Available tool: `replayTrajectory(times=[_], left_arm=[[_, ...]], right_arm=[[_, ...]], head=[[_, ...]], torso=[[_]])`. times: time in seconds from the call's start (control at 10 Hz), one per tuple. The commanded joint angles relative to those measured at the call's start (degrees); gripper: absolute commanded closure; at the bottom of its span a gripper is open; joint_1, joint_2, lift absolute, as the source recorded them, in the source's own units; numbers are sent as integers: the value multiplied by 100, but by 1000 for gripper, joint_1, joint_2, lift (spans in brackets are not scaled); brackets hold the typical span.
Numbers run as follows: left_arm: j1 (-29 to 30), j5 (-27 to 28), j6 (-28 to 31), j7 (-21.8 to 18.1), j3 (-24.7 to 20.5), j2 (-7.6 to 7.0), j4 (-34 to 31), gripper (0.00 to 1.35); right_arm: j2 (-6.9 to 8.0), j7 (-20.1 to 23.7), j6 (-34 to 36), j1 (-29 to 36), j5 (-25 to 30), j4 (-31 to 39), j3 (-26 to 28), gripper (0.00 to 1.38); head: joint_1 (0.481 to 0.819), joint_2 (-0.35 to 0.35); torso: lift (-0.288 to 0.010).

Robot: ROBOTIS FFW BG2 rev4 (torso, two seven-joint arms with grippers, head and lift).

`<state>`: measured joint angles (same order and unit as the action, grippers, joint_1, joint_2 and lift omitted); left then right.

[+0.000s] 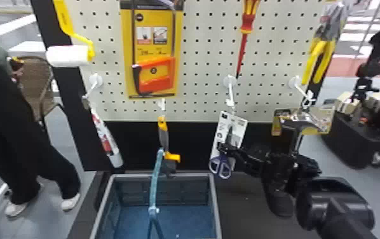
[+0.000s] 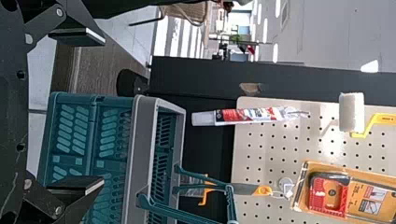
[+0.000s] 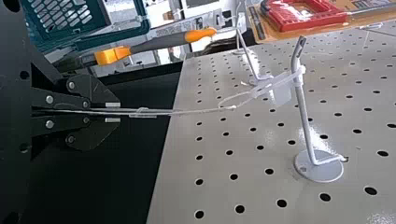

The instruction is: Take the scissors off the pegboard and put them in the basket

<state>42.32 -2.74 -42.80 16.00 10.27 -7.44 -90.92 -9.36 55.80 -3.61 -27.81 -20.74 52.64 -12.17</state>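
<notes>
Carded scissors (image 1: 221, 158), one pair, looped on the hook (image 3: 305, 112); below it my right hand (image 3: 113, 113) clamps the card (image 1: 239, 124); grasp made, unhooking next.

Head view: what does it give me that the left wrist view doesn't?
Head view: right claw closed on the carded scissors, plus the red screwdriver.
Left wrist view: left claw, open, and the outer wall of the basket.
Both: basket, white roller, hanging tube, yellow saw pack, pegboard.
</notes>
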Motion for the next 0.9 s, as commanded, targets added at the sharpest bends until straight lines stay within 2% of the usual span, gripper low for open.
replayTrajectory(times=[0.0, 0.5, 0.8], left_arm=[[-8, 19, -9, 0, 11, -12, 0, 242], [-8, 19, -9, 0, 11, -21, 0, 242], [-8, 1, 0, 0, 2, -21, 0, 249]], right_arm=[[-5, -8, 0, 28, -18, 17, 4, 1174], [-5, -8, 0, 64, -26, 157, 4, 1174], [-31, -245, 431, 569, -114, 1479, 48, 1174]], head=[[549, 0], [549, 0], [549, 0]], torso=[[-100], [-100], [-100]])
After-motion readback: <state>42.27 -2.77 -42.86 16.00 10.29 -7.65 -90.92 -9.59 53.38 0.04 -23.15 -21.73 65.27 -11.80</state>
